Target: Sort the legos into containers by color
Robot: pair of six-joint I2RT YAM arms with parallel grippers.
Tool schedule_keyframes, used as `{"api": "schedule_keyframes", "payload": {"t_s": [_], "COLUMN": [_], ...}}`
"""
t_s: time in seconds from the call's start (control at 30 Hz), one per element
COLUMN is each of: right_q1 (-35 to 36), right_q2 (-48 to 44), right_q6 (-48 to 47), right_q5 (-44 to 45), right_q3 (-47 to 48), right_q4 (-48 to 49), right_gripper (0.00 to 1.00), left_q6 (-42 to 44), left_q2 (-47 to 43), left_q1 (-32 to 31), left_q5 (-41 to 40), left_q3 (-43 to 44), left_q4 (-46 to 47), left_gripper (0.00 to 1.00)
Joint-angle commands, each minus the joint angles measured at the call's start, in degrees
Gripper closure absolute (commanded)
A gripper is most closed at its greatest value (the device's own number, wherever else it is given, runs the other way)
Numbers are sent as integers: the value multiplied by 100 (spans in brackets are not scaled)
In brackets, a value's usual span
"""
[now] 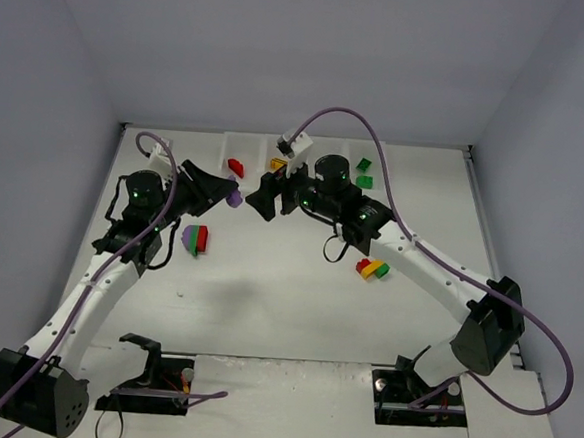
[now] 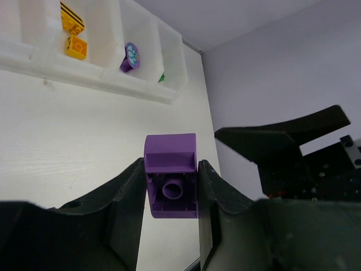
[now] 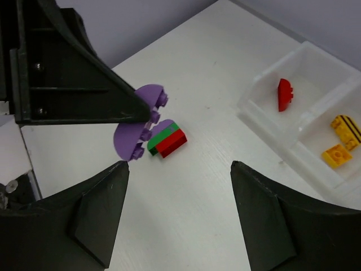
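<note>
My left gripper [image 1: 226, 188] is shut on a purple lego [image 1: 234, 198], held above the table in front of the containers [image 1: 253, 142]; in the left wrist view the brick [image 2: 171, 178] sits between both fingers [image 2: 127, 197], hollow underside showing. My right gripper [image 1: 264, 197] is open and empty, close to the right of the purple lego [image 3: 132, 135]. The white bins hold a red brick [image 1: 236, 166], yellow bricks [image 1: 278, 164], a purple piece [image 2: 131, 56] and green bricks [image 1: 363, 174]. A purple-green-red clump [image 1: 196, 238] lies below the left gripper.
A red-yellow-green clump [image 1: 373, 269] lies on the table under the right forearm. The bin row [image 2: 84, 73] runs along the back wall. The two grippers nearly face each other, with the right gripper's finger [image 2: 282, 141] near the purple lego.
</note>
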Motion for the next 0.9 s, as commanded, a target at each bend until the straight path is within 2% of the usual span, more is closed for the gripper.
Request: {"api": "schedule_keyframes", "payload": {"t_s": [0.0, 0.7, 0.87], "right_q1": [88, 299, 334], "right_q2": [-149, 361, 440], "right_q6": [318, 468, 468], "right_q5": [-132, -439, -343], "right_q3": [8, 526, 535], "right_q4": [667, 878, 913], "right_gripper": [30, 37, 42], "left_q6": [-291, -150, -150], "left_q2": [5, 172, 181], "left_q1": [-100, -443, -478], "left_q5": [-146, -533, -533], "left_q3": [267, 425, 452], "left_q4": [876, 920, 999], "left_gripper": [100, 100, 100]}}
